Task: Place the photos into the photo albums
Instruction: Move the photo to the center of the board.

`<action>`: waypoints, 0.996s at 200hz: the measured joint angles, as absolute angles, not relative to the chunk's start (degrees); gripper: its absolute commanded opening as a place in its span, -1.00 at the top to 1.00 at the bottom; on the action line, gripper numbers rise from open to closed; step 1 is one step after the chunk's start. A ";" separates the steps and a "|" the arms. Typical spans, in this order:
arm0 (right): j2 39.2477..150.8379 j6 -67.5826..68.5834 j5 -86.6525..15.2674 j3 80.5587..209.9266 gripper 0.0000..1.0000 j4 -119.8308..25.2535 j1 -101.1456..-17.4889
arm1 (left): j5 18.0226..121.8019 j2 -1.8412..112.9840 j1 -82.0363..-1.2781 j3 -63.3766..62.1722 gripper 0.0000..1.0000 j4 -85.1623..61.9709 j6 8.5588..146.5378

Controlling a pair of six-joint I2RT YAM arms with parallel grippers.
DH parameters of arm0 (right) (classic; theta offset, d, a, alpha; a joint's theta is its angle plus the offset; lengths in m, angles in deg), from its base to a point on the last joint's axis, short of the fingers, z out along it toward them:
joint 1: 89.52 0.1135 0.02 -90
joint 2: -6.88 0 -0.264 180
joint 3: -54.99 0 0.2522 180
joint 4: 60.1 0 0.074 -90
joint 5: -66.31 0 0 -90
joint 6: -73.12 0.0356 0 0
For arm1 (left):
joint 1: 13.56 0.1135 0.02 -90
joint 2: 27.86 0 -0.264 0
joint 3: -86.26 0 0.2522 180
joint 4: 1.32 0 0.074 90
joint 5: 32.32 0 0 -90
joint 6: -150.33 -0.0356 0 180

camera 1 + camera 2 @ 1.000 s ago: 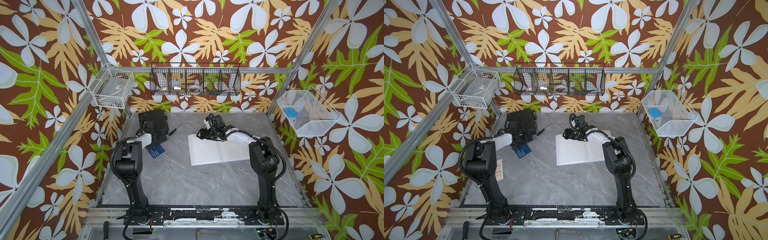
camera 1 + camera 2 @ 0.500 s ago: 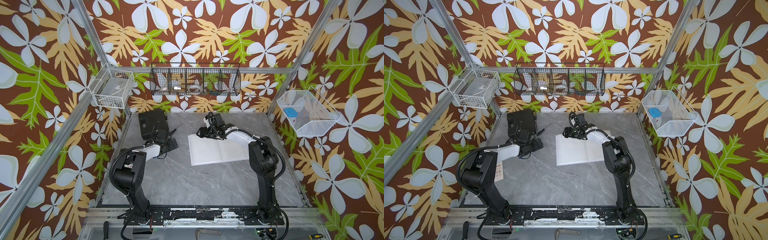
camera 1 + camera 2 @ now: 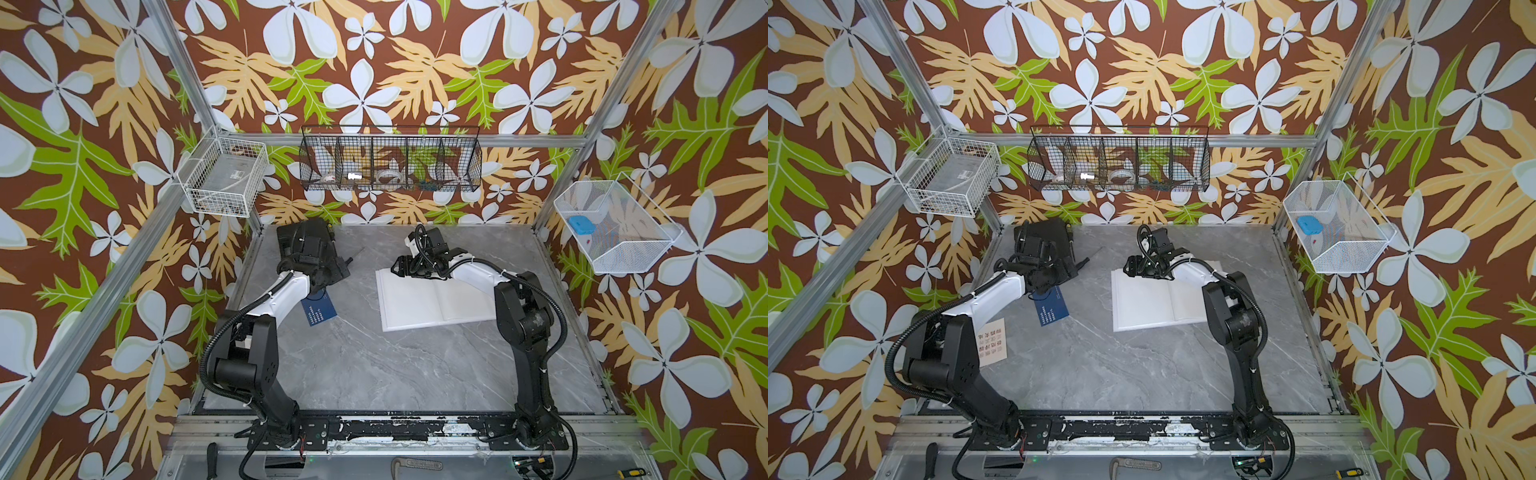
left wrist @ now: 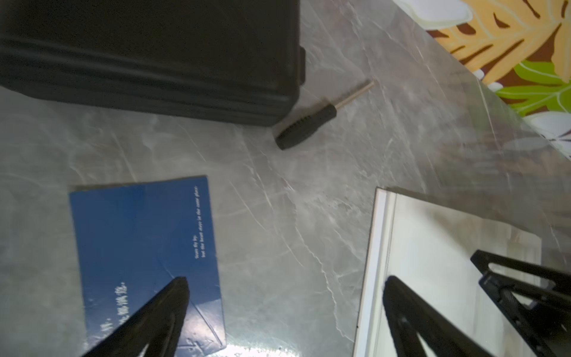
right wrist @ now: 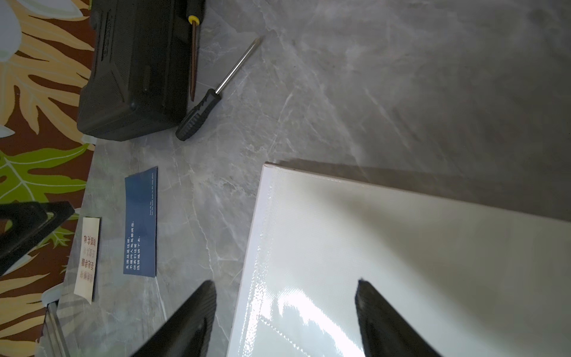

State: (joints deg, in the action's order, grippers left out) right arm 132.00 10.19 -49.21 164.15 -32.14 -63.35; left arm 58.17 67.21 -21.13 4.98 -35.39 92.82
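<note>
Since a second before, the left claw (image 4: 285, 279) had risen, staying near the case (image 3: 291, 232); the right arm had kept its place. The left claw stood wide and empty, one finger (image 4: 160, 309) showing over the blue photo (image 3: 318, 308); whether it touched could not be told. That photo lay flat on the worktop (image 3: 374, 374), left of centre in both top views, in front of the case. A cream photo (image 3: 992, 347) lay at the worktop's left edge, beside the left arm. The album lay open right of centre, its pages blank. The right claw (image 5: 285, 282) hung over its upper left corner, jaws partly apart and empty. A screwdriver (image 5: 213, 92) lay beside the case.
</note>
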 measured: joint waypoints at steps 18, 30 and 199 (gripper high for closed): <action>133.79 10.16 -50.59 166.22 -0.46 -32.05 -62.43 | 58.20 67.30 -17.55 6.26 -1.00 -35.31 91.77; 135.12 10.14 -51.77 168.41 -0.45 -32.08 -61.47 | 58.85 67.47 -15.06 7.77 -1.00 -34.91 91.53; 153.27 14.84 -61.56 188.76 -0.35 -30.17 -54.25 | 74.24 72.19 -6.95 20.95 -1.00 -13.93 89.26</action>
State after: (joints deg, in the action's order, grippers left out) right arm 153.27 14.84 -61.56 188.76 -30.17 -54.25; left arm 74.24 72.19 -6.95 20.95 -13.93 89.26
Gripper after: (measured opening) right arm 0.674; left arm 0.998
